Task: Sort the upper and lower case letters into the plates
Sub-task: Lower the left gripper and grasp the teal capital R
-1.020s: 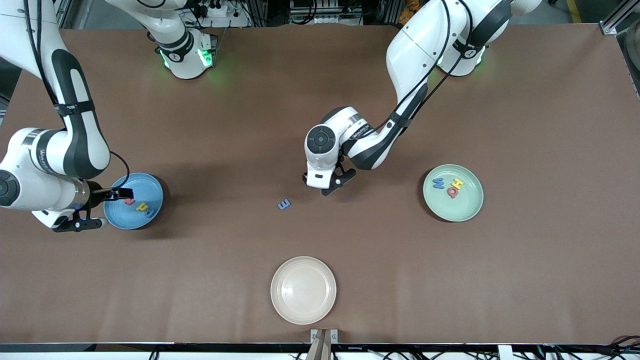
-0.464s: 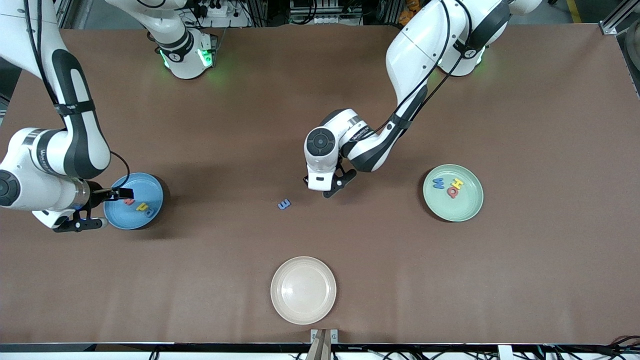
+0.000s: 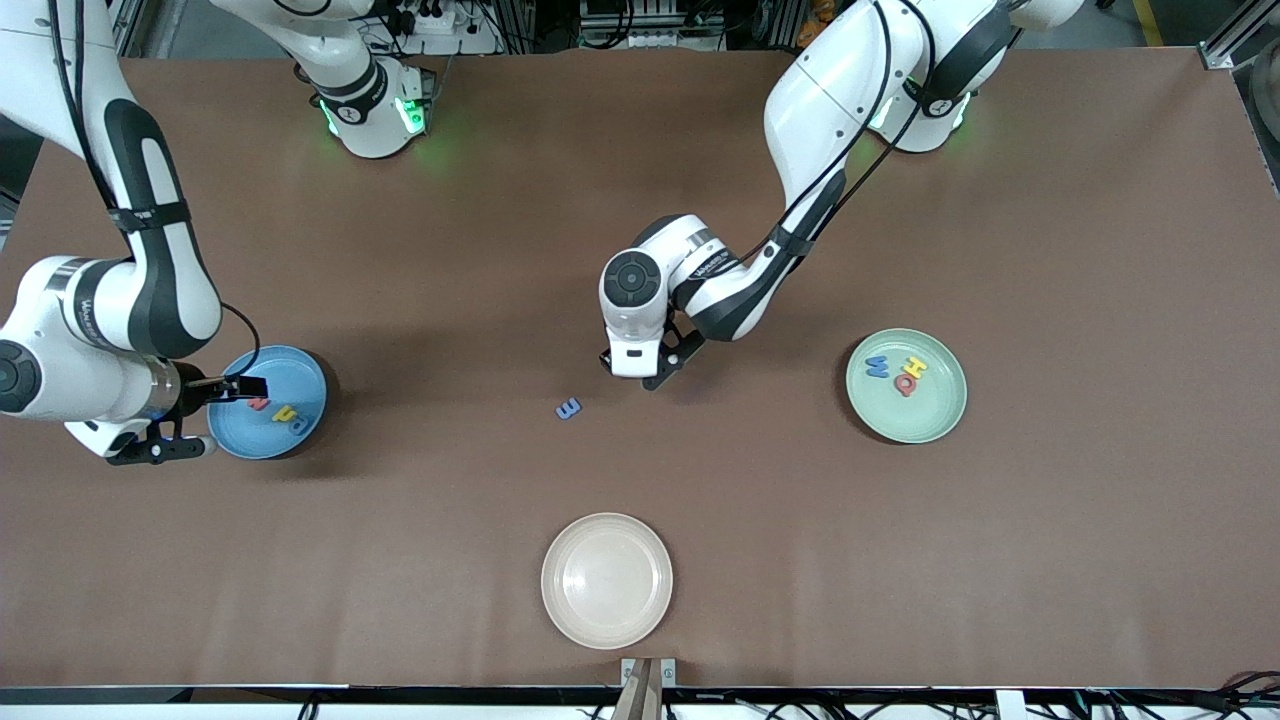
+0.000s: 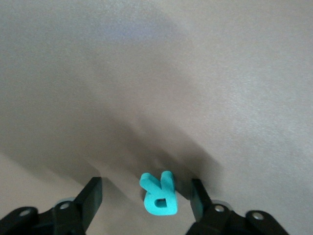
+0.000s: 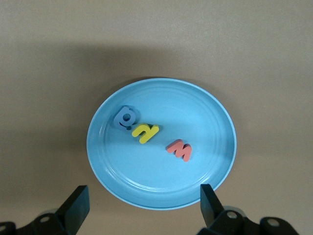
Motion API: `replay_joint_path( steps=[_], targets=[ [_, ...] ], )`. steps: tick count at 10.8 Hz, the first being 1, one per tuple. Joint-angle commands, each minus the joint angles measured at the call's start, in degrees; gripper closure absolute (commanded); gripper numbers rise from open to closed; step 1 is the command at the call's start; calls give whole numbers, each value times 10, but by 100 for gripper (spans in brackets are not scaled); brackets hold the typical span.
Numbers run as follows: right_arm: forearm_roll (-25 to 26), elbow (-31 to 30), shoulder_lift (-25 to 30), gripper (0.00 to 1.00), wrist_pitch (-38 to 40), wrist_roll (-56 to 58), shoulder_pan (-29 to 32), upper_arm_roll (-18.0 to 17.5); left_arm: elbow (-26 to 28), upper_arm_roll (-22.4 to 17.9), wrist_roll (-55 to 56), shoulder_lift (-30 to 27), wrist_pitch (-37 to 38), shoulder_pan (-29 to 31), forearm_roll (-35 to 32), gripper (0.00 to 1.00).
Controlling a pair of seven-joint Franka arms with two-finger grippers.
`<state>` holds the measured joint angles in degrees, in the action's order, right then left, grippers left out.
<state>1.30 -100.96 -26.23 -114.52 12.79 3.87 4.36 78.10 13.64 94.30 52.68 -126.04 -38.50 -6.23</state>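
Shifted slightly toward the right arm's end since earlier, left gripper (image 4: 145, 199) held over mid-table, fingers spread around teal R (image 4: 158, 193), right gripper (image 5: 142, 205) parked over light blue plate (image 3: 300, 385), fingers spread, purple m (image 3: 568, 408) seen on table, mint green plate (image 3: 940, 420) placed toward left arm's end.

In the front view, the teal letter R (image 4: 159, 194) is concealed beneath the left arm's wrist housing; only the left wrist view shows it. The left claw (image 3: 655, 372) is largely covered by that housing there. Both wrist views crop each claw's fingers (image 4: 87, 200) at the picture edge, so only the tips appear. The right claw (image 3: 238, 387) covers part of the light blue plate (image 3: 300, 375). The small blue letter on the desk (image 3: 568, 408) cannot be identified reliably.
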Motion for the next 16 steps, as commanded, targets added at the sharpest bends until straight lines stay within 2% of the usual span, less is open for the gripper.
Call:
replay_joint_path(
  steps=[1,5,13,14,16],
  targets=[
    [-4,2,-3,0,-4,7,0,-1,-20,0,11,15,4,-5,6,36],
    [-4,3,-3,0,-4,3,-2,-1,-22,0,5,14,2,-6,3,43],
    [-5,22,-2,0,-5,-74,-32,-3,-20,2,11,15,-45,-6,-35,43],
    [-5,23,-2,0,-4,-94,-39,-4,-19,3,12,15,-45,-6,-35,54],
    [-7,25,-2,0,-7,-98,-43,-4,-18,2,12,15,-45,-6,-35,66]
  ],
)
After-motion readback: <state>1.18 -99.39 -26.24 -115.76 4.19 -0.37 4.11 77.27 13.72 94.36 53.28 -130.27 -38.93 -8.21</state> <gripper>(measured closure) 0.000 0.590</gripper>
